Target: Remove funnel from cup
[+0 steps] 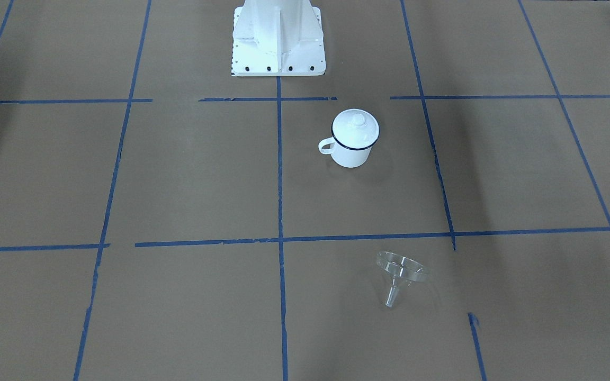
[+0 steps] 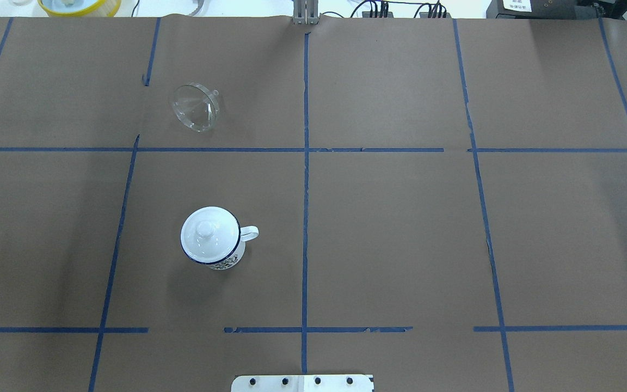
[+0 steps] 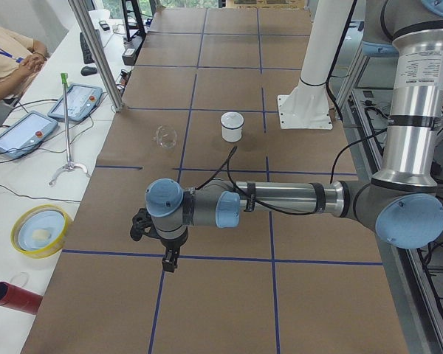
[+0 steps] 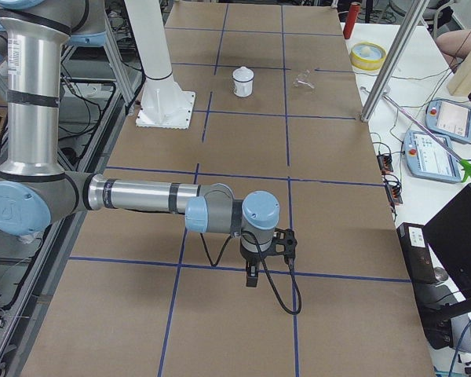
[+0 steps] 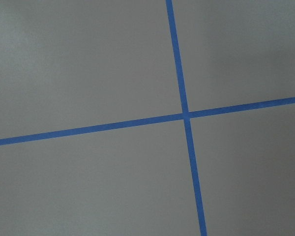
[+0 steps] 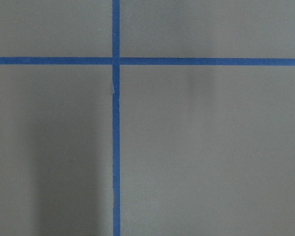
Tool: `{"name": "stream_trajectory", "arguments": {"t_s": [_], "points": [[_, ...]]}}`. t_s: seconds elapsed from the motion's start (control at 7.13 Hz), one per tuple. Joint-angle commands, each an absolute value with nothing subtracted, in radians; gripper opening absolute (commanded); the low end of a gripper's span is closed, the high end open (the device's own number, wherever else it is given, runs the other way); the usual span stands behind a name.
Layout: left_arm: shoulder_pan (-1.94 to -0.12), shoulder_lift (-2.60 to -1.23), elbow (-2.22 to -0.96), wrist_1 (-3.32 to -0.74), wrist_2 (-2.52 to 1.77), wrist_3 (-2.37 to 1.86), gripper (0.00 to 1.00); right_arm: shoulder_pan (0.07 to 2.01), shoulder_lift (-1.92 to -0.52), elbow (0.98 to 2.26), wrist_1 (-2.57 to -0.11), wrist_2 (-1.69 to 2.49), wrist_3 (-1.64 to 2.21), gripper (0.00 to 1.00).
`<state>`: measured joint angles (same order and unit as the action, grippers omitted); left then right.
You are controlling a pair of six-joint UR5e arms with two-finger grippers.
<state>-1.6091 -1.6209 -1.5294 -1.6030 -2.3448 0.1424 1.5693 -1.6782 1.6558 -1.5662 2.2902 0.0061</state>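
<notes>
The clear funnel [image 1: 400, 270] lies on its side on the brown paper, well apart from the cup; it also shows in the overhead view [image 2: 196, 107] and both side views [image 3: 165, 136] [image 4: 304, 79]. The white enamel cup [image 1: 352, 153] [image 2: 229, 262] [image 3: 232, 127] [image 4: 242, 82] stands upright with a white knobbed lid [image 1: 355, 128] [image 2: 209, 234] on it. My left gripper [image 3: 170, 262] hangs over a tape crossing at the table's left end, far from both. My right gripper [image 4: 252, 276] hangs over the right end. The right one is open; I cannot tell whether the left one is open or shut.
The robot's white base [image 1: 277, 47] [image 2: 302, 383] stands at the table's near-middle edge. Blue tape lines grid the paper. Beyond the far edge are a yellow bowl [image 3: 40, 230], a red cylinder [image 3: 13, 297], teach pendants [image 3: 77, 102] and a seated person [image 3: 7, 59].
</notes>
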Motion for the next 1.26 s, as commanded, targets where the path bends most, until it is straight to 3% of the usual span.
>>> {"name": "stream_trajectory", "arguments": {"t_s": [0.0,1.12], "points": [[-1.611,-1.620,-1.531,-1.601,-2.344,0.141,1.00,1.569,-1.678,1.657,-1.566,2.290,0.006,1.00],[-1.624,-1.647,-1.558,-1.516,-2.352,0.149,1.00,1.569,-1.678,1.657,-1.566,2.290,0.006,1.00]]}}
